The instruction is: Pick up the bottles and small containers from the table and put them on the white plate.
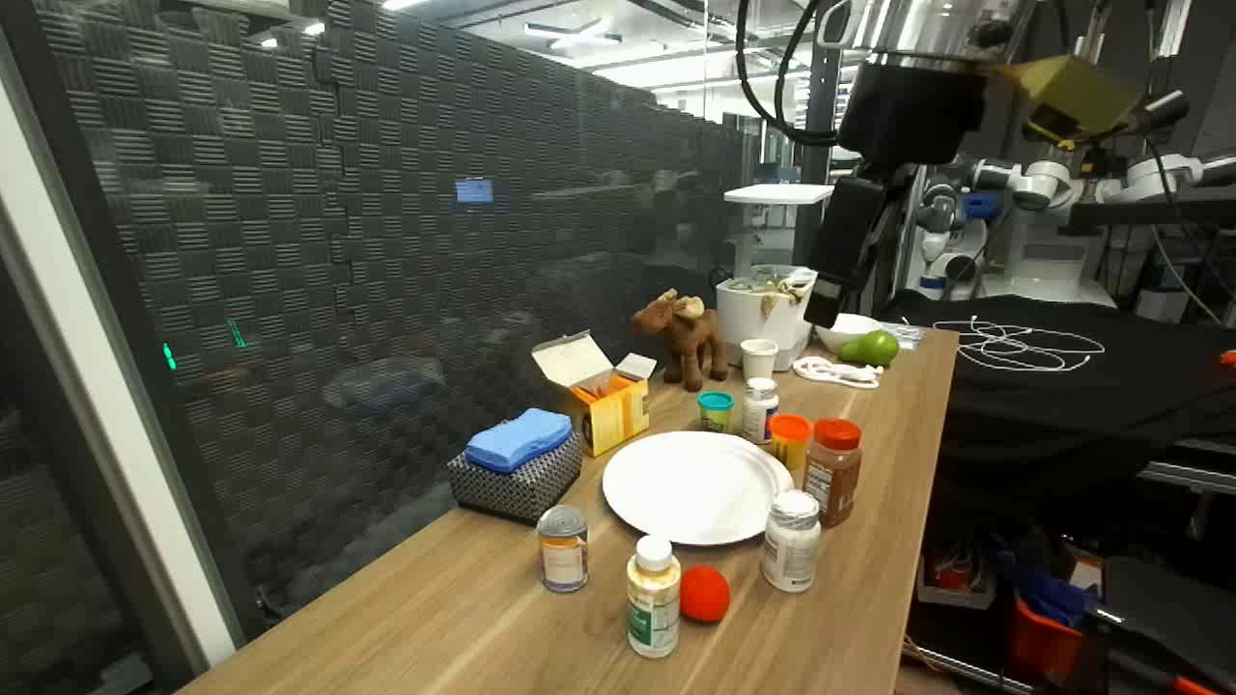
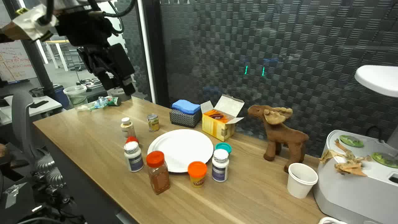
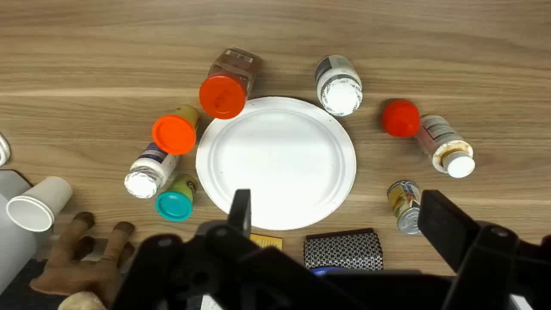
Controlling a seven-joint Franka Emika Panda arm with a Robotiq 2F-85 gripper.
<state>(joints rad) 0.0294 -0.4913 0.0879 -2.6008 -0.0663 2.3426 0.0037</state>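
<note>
The white plate [image 1: 695, 487] lies bare on the wooden table [image 1: 435, 618]. Around it stand a red-capped brown jar [image 3: 232, 82], an orange-lidded tub [image 3: 175, 131], a teal-lidded tub [image 3: 176, 200], and a white bottle [image 3: 153, 170]. Another white bottle [image 3: 338, 84], a white-capped bottle [image 3: 445, 144] and a silvery can [image 3: 404, 204] stand at its other side. All are upright in both exterior views. My gripper [image 3: 335, 211] is open and empty, high above the table; it also shows in an exterior view [image 2: 119, 87]. Its finger overlaps the can's edge in the wrist view.
A red ball [image 1: 705, 594] touches or nearly touches the white-capped bottle. A black mesh box [image 1: 517, 483] with a blue cloth, an open yellow carton [image 1: 613, 410] and a toy moose [image 2: 283, 133] stand along the wall. Paper cups [image 2: 301, 180] and a white appliance [image 2: 357, 174] stand beyond.
</note>
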